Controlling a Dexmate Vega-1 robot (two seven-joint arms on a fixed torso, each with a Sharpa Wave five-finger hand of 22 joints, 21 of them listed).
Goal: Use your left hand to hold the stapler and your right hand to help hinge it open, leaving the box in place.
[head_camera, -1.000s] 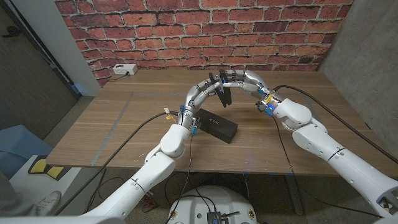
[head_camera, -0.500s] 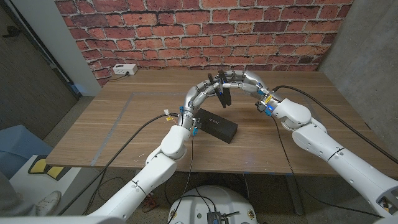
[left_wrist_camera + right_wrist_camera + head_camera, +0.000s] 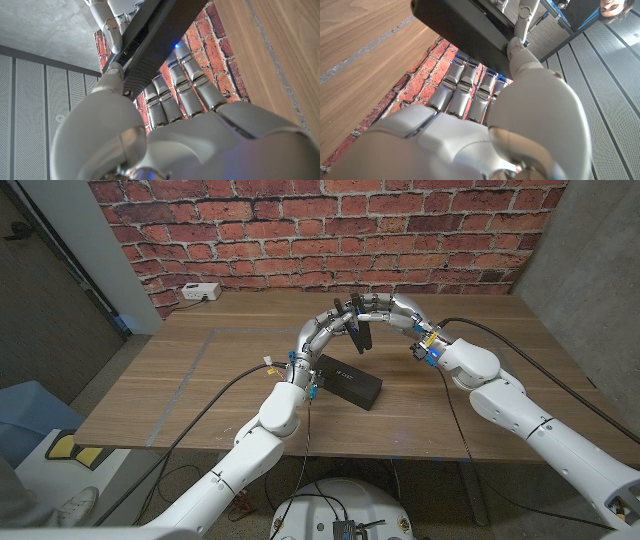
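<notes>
The black stapler (image 3: 358,332) is held up above the table's far middle, between both hands. My left hand (image 3: 332,322) grips it from the left, and my right hand (image 3: 388,307) grips it from the right, with the fingers of both wrapped around it. In the left wrist view the stapler (image 3: 150,40) runs as a long dark bar across my left hand's fingers (image 3: 175,95). In the right wrist view the stapler (image 3: 465,30) lies over my right hand's fingers (image 3: 465,90). The black box (image 3: 346,380) lies on the table below and nearer to me, apart from both hands.
A white power strip (image 3: 200,292) sits at the table's far left, by the brick wall (image 3: 330,230). Cables run along both arms. A person's face (image 3: 615,6) shows at the edge of the right wrist view.
</notes>
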